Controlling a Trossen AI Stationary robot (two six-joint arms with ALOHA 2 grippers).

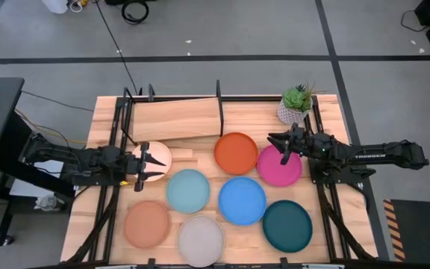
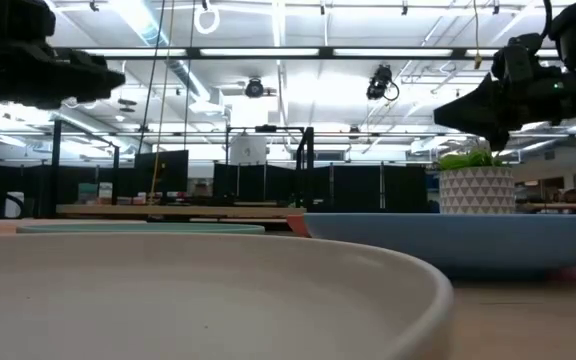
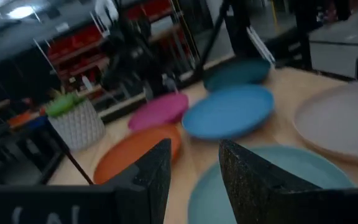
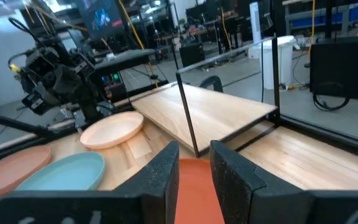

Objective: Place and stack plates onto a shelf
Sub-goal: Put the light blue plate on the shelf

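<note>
Several round plates lie flat on the wooden tabletop: pale peach (image 1: 155,153), orange (image 1: 236,152), magenta (image 1: 282,170), light blue (image 1: 187,190), bright blue (image 1: 242,200), dark teal (image 1: 287,225), terracotta (image 1: 147,223), grey-white (image 1: 201,240). The shelf (image 1: 174,119), a pale plank in thin black rods with an upright divider (image 1: 219,112), stands at the far side. My left gripper (image 1: 155,163) (image 3: 194,149) hovers open, level, over the peach plate. My right gripper (image 1: 275,148) (image 4: 194,149) hovers open, level, above the magenta plate's far edge. Both hold nothing.
A potted plant (image 1: 295,104) in a white patterned pot stands at the far right corner, just behind my right gripper. Black frame rails (image 1: 327,202) run along the table's left and right sides. The shelf's plank (image 4: 204,112) lies bare.
</note>
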